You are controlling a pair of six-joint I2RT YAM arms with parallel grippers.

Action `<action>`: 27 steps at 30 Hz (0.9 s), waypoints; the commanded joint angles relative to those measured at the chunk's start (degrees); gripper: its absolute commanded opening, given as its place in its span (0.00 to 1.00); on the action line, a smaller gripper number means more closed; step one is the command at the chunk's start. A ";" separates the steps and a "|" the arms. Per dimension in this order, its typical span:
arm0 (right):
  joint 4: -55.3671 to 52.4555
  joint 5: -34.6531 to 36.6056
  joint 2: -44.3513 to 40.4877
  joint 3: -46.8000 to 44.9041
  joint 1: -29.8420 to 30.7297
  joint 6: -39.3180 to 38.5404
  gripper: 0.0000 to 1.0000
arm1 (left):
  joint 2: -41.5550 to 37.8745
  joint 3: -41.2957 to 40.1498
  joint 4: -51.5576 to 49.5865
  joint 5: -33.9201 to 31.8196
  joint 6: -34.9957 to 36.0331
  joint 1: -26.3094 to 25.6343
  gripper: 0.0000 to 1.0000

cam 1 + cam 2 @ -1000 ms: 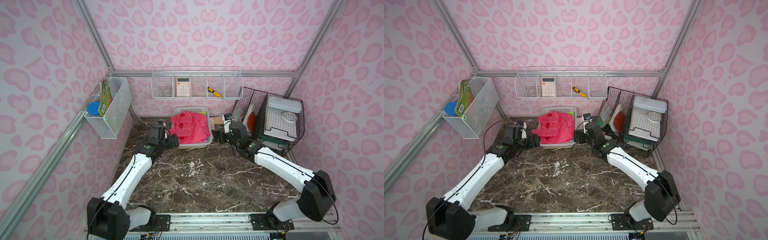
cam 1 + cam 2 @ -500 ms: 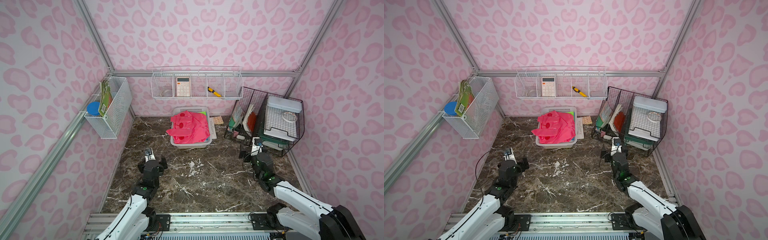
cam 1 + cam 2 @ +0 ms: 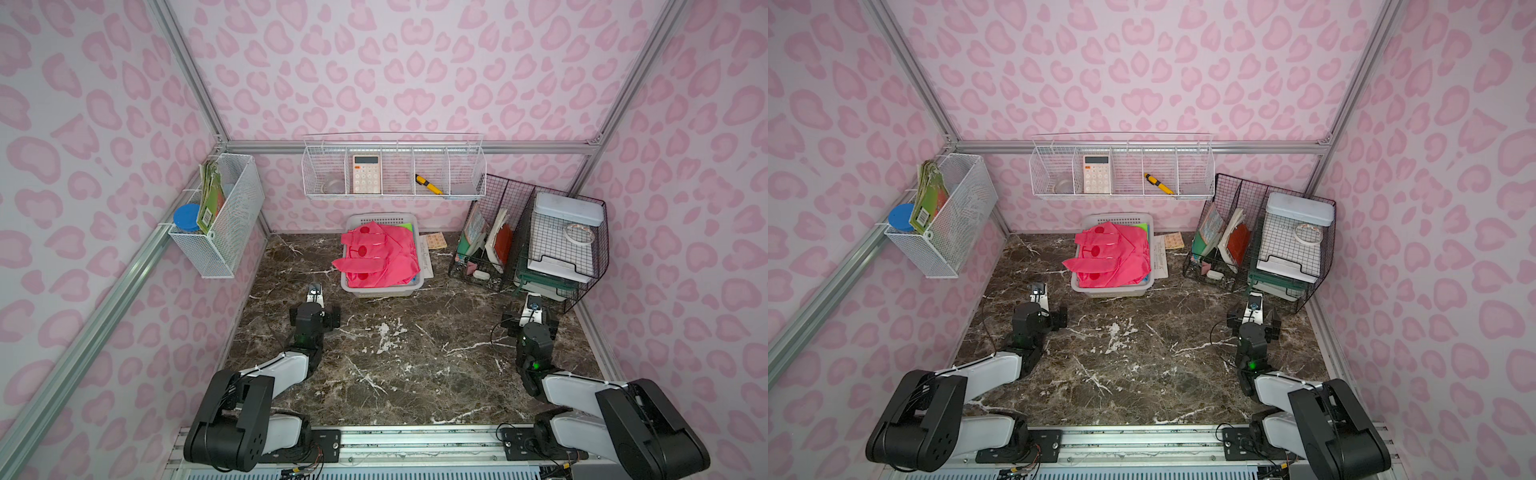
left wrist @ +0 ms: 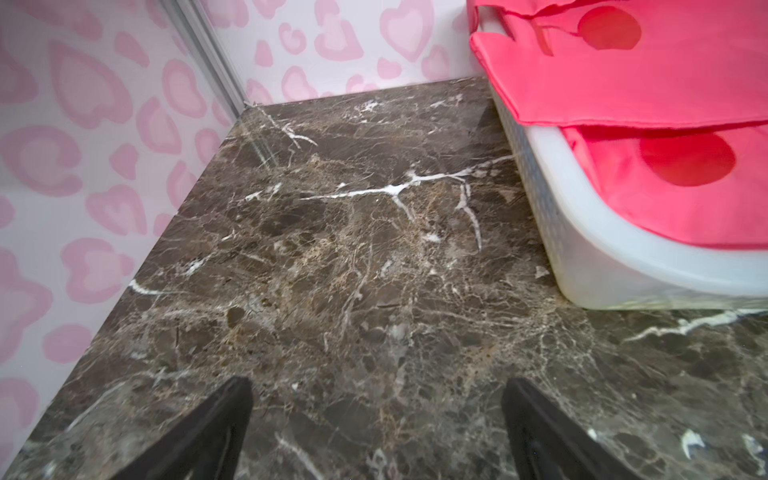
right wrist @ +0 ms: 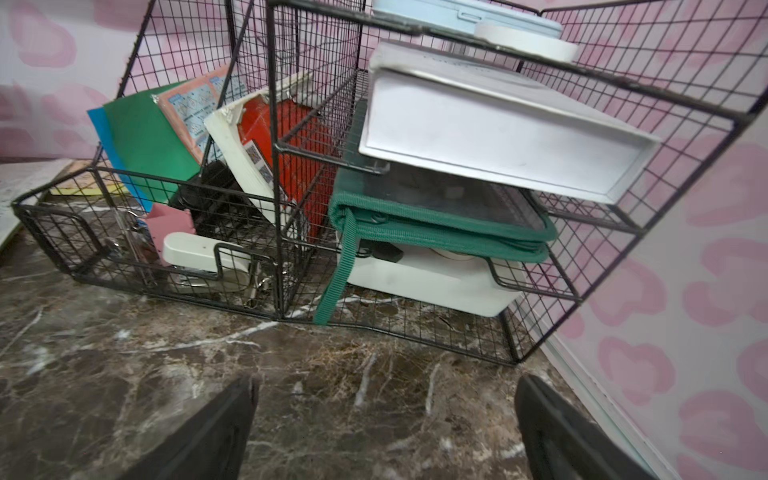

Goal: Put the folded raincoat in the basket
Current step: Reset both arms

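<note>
Start at the near edge of the counter [image 3: 390, 386], where both arms sit folded low beside their bases. The left claw [image 3: 315, 321] hangs over the left half of the counter with its jaws spread wide. The left wrist view shows only bare marble between the black fingers [image 4: 208, 436], so nothing is held. Over on the right half, the right claw [image 3: 532, 323] matches it, jaws wide apart and empty. It is aimed at the black wire rack [image 3: 505, 195] in the far right corner and sits just short of it.

Further out, there it is: the raincoat [image 3: 380, 257], bright pink with darker red spots, lies folded in the white perforated basket [image 3: 382, 291]. The basket stands at the far edge of the counter, about the middle, with its long axis running near to far, toward the back wall. The raincoat's long axis runs the same way and fills the basket nearly end to end. One folded flap points toward the left edge of the counter and hangs over the basket's left rim. A sliver of green shows beneath the raincoat at the basket's far right corner.

From the left claw, the raincoat lies further out and to the right, near but apart, with the basket's near left corner closest. From the right claw it is well apart, off to the left. Neither claw touches it.
</note>
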 commanded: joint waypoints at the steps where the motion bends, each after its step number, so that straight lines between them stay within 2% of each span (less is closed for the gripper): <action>1: 18.29 -1.65 3.31 -1.70 -1.18 -4.06 0.99 | 6.40 -1.88 15.40 4.62 -0.03 2.30 0.99; 4: 22.71 -7.24 5.83 -1.99 -4.29 -4.35 0.99 | 15.09 -3.20 29.69 8.97 1.14 4.59 0.99; 6: 21.36 -13.39 6.71 -0.97 -6.92 -3.55 0.99 | 12.20 -1.95 22.27 7.94 -1.14 5.30 0.99; 9: 22.60 -20.56 11.02 0.33 -10.18 -3.04 0.99 | 9.93 6.40 1.79 9.52 -3.27 6.52 0.99; 11: 27.20 -22.15 17.04 0.80 -11.27 -2.45 0.99 | 10.82 5.38 5.97 11.61 -1.43 6.53 0.99; 12: 31.22 -21.54 19.02 0.72 -11.44 -3.15 0.99 | 11.24 5.32 6.78 12.15 -0.76 6.60 0.99; 15: 16.58 -19.32 15.11 4.73 -11.98 -0.41 0.99 | 10.67 5.75 5.05 11.96 -1.17 6.52 0.99; 18: 22.65 -17.80 17.84 4.13 -12.48 -0.02 0.99 | 10.75 5.94 4.81 12.05 -0.78 6.38 0.99; 21: 19.31 -17.38 16.74 4.84 -12.32 0.57 0.99 | 10.70 6.18 4.28 11.60 -0.44 5.97 0.99; 27: 22.09 -17.07 17.69 4.22 -12.20 0.13 0.99 | 11.18 6.82 3.61 11.60 -0.42 5.96 0.99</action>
